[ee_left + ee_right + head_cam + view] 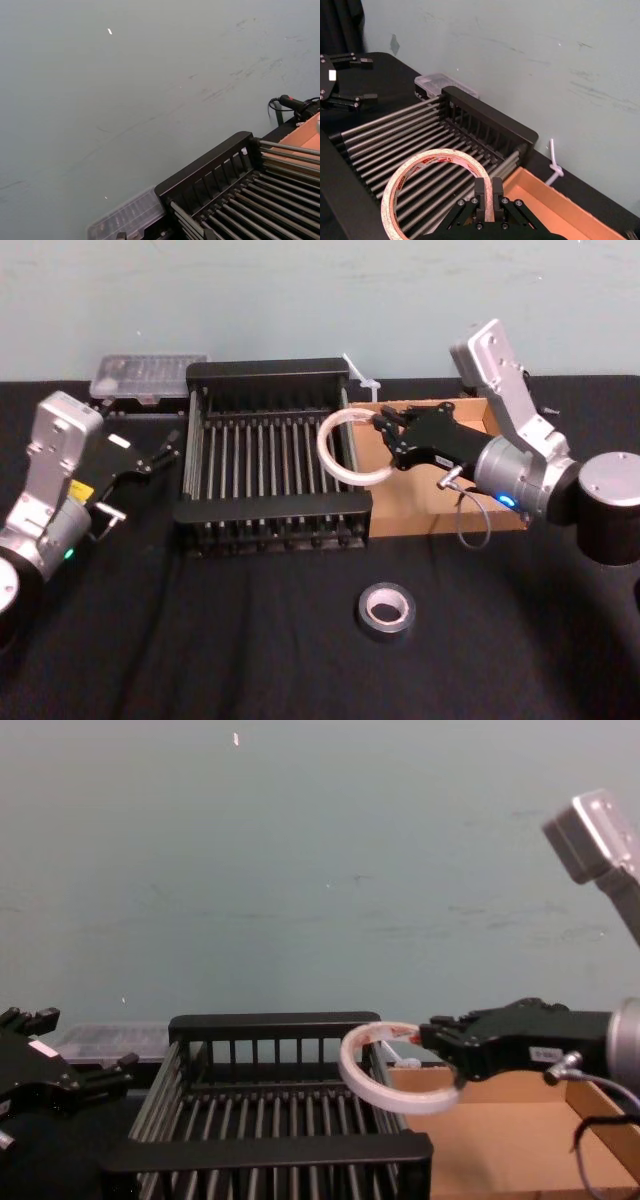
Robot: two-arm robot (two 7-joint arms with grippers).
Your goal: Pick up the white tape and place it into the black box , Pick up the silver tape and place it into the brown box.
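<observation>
White, thin-walled, nearly spent: the white tape (432,156) should be light and springy, and a hard squeeze would likely ovalise it. The right gripper (383,430) is pinched across its wall, one finger inside and one outside. The ring hangs over the right rim of the black box (270,370), beside the brown box (410,522)

The silver tape (385,633) lies flat near the front edge of the table (250,660). It looks thicker and stiffer, so I'd grip it across the wall too

The left gripper (165,450) is parked towards the table's left edge, fingers spread

Reddish print on the white roll is unreadable, and no brand is legible
</observation>
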